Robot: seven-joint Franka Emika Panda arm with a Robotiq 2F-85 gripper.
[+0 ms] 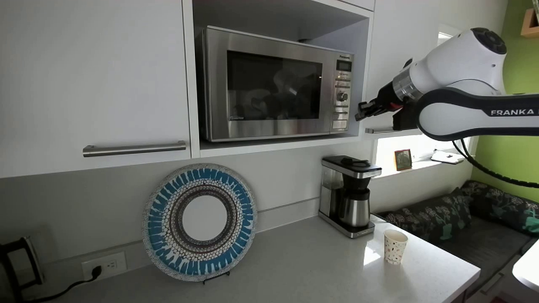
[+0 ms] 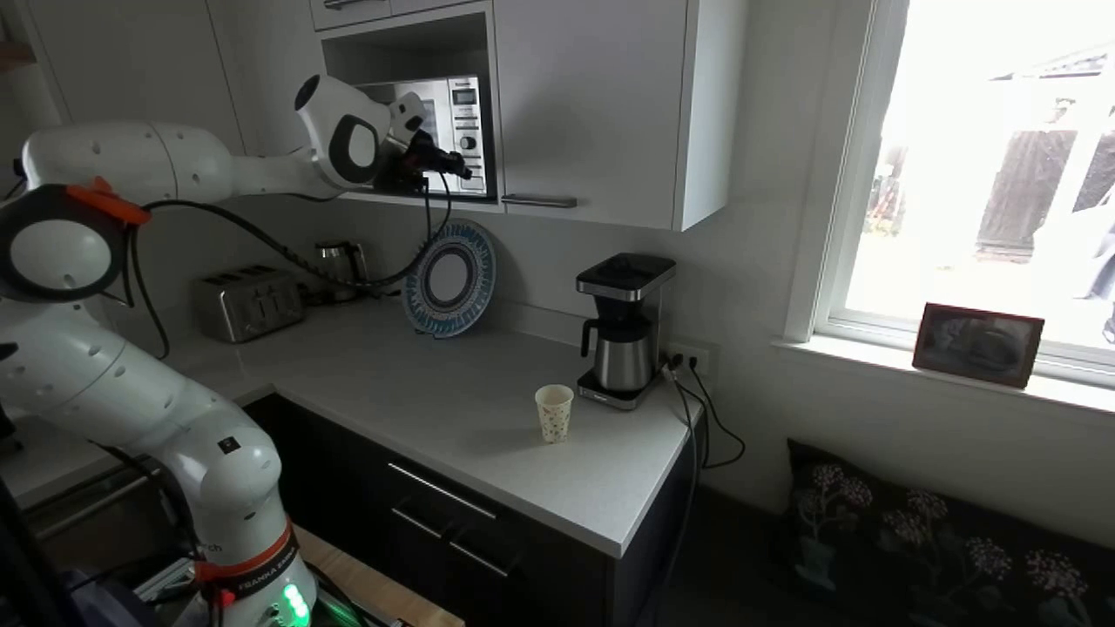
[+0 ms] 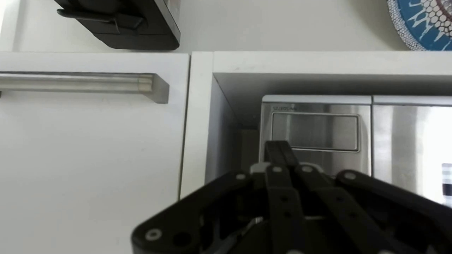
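The microwave [image 1: 280,88] is sitting in an open wall niche [image 1: 278,146], its door [image 1: 269,128] shut; the dark window [image 1: 273,82] is giving back reflections, so I cannot tell what is inside. To its right a white cupboard [image 2: 592,104] is standing closed. Below, on the pale counter [image 1: 303,261], a coffee maker [image 1: 334,200] is holding a steel carafe [image 1: 356,210] on its foot, the contents hidden. Near it a speckled paper cup [image 1: 395,248] is standing upright, open at the top, though I cannot see down to its bottom. Farther left a round plate [image 1: 205,217] with a blue ring is leaning toward the wall, and left of that a kettle [image 2: 341,268] is standing beside a toaster [image 2: 248,303].

My gripper [image 3: 280,151] is pressing its two fingers [image 3: 286,211] together. It is hovering in front of the microwave, near the control panel [image 1: 342,94] at the right end and apart from it. My arm [image 2: 122,383] is standing on its base [image 2: 261,601] at the near left, folding at a raised elbow [image 2: 65,248], with the forearm [image 2: 200,170] lying roughly level. At the microwave's height, my fingers are pointing forward and a little downward.
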